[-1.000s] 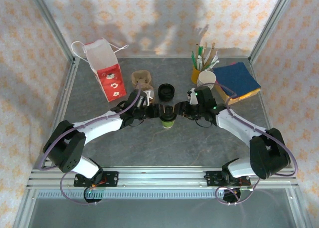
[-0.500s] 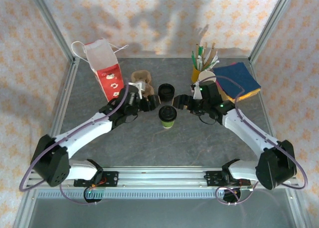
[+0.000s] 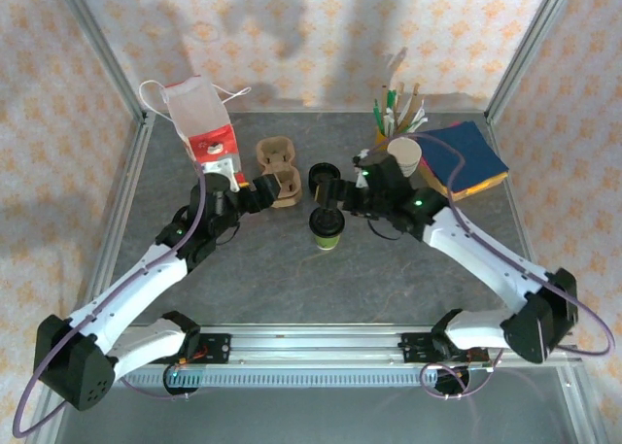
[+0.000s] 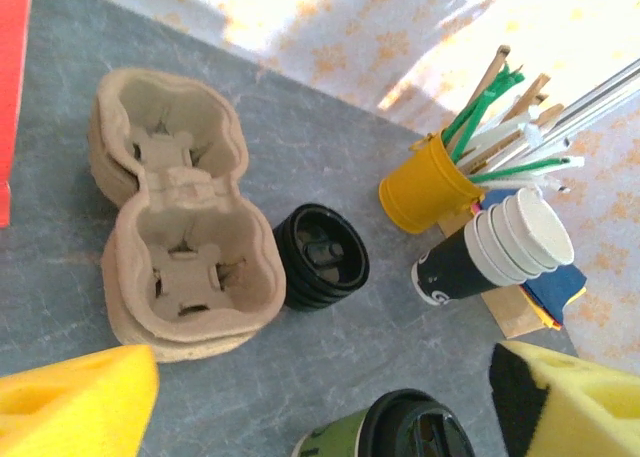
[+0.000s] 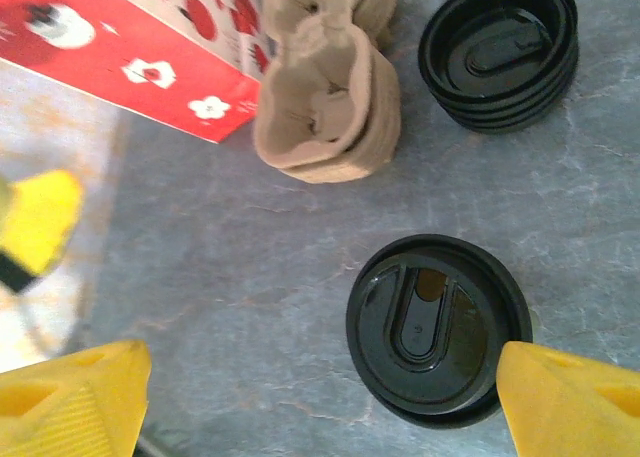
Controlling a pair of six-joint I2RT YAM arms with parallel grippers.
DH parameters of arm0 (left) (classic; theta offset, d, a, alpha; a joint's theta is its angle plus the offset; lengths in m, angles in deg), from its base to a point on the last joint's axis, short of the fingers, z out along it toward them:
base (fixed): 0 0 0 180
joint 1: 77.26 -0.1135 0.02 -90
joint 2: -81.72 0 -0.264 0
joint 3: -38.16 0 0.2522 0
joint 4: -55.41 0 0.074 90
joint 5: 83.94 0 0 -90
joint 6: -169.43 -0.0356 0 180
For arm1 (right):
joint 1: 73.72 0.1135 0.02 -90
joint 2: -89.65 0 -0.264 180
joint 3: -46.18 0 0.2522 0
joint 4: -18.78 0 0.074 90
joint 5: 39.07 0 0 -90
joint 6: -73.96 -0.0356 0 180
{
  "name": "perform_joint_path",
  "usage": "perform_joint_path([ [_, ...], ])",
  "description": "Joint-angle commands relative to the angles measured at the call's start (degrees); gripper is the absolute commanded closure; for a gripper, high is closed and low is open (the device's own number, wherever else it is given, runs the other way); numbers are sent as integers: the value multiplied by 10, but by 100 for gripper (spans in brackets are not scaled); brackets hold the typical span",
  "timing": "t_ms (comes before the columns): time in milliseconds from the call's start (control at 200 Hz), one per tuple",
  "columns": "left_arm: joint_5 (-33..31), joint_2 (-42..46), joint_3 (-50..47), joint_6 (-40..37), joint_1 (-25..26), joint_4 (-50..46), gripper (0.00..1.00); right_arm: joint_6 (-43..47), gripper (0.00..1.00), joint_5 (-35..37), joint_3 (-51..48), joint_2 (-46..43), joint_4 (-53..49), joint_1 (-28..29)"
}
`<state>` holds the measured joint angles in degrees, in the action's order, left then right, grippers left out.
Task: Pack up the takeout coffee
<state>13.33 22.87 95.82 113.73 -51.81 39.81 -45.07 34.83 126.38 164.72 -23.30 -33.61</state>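
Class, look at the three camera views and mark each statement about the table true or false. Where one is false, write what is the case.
1. The takeout coffee stands upright on the table with its black lid on. True.
2. The coffee sits in a well of the cup carrier. False: the carrier's wells are empty, and the coffee stands on the table apart from it.
3. The stack of black lids stands right beside the cup carrier. True.
4. The right gripper is shut on the coffee. False: its jaws stand wide open and the cup is not clamped.
5. The yellow pot is empty. False: straws and wooden sticks stand in it.
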Motion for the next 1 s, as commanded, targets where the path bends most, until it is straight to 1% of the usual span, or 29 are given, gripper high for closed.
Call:
perform_joint_path([
  [0, -28, 24, -10, -33, -4, 17, 5, -18, 11, 153, 31, 33, -93, 39],
  [70, -35, 33, -13, -39, -5, 12, 1, -27, 11, 186, 45, 61, -116, 57],
  [200, -41, 44, -19, -46, -5, 7, 1, -35, 10, 217, 68, 106, -142, 84],
  [340, -41, 45, -23, -51, -6, 5, 1, -36, 9, 224, 85, 142, -151, 103],
  [571, -35, 50, -26, -51, -6, 11, 1, -33, 10, 231, 99, 170, -156, 108],
  [771, -30, 41, -25, -52, -7, 4, 1, -28, 19, 232, 113, 191, -165, 108],
  [996, -29, 39, -24, -50, -7, 8, 1, -23, 20, 232, 128, 212, -177, 107],
])
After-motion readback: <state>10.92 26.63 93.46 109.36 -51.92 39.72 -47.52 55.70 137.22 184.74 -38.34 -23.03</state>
